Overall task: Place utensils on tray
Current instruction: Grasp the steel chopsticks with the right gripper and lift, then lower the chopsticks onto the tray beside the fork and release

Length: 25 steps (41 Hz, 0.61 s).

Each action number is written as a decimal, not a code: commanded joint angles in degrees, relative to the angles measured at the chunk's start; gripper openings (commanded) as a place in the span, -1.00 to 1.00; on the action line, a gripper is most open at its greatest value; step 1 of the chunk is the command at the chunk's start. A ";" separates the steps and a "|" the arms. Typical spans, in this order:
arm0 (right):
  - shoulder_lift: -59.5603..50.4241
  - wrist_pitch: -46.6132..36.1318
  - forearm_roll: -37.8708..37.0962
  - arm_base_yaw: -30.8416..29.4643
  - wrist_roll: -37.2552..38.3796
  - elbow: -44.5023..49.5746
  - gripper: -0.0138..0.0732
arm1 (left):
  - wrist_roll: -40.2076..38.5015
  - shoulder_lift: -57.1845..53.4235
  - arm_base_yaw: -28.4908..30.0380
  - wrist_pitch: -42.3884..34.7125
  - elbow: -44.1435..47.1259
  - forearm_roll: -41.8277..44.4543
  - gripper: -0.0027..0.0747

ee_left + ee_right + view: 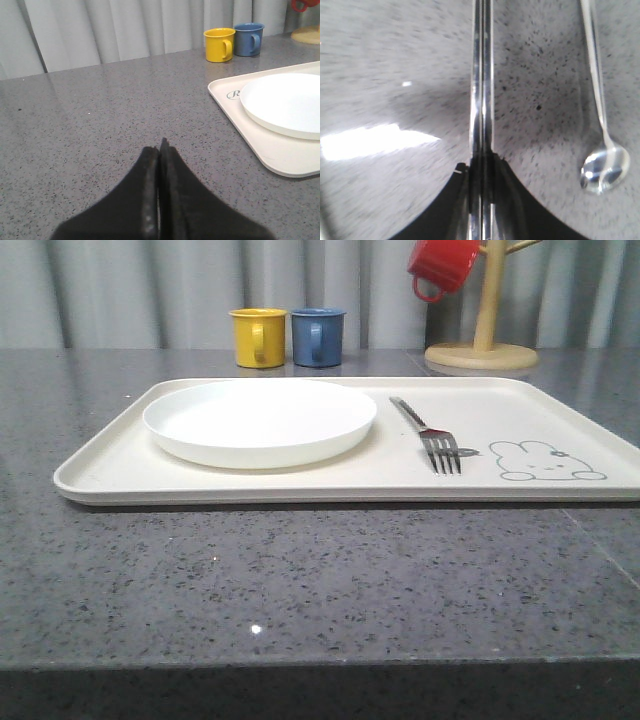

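Right pincer (482, 167) clenched on chopsticks (482, 75), spoon (602, 167) beside; left pincer (160, 150) clenched, empty.

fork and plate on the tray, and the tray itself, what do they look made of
Fork: looks like polished metal, silvery with bright glints on the tines. Plate: smooth glossy white, ceramic or melamine, can't tell which. Tray: matte cream with rounded rim and a printed rabbit, probably plastic.

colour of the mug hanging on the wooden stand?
Red mug; clearest in the front view.
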 commanded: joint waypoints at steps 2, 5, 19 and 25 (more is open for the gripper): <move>-3.42 3.28 1.34 3.22 1.17 -4.21 -0.63 | -0.54 0.61 0.19 -4.77 -1.44 -0.06 -0.98; -3.42 3.75 1.34 5.83 2.74 -4.74 -0.63 | -0.54 0.61 0.19 -4.77 -1.44 -0.06 -0.98; 0.65 1.99 2.50 20.00 10.88 -5.86 -0.63 | -0.54 0.61 0.19 -4.77 -1.44 -0.06 -0.98; 3.40 0.22 3.37 24.10 13.68 -7.20 -0.63 | -0.54 0.61 0.19 -4.77 -1.44 -0.06 -0.98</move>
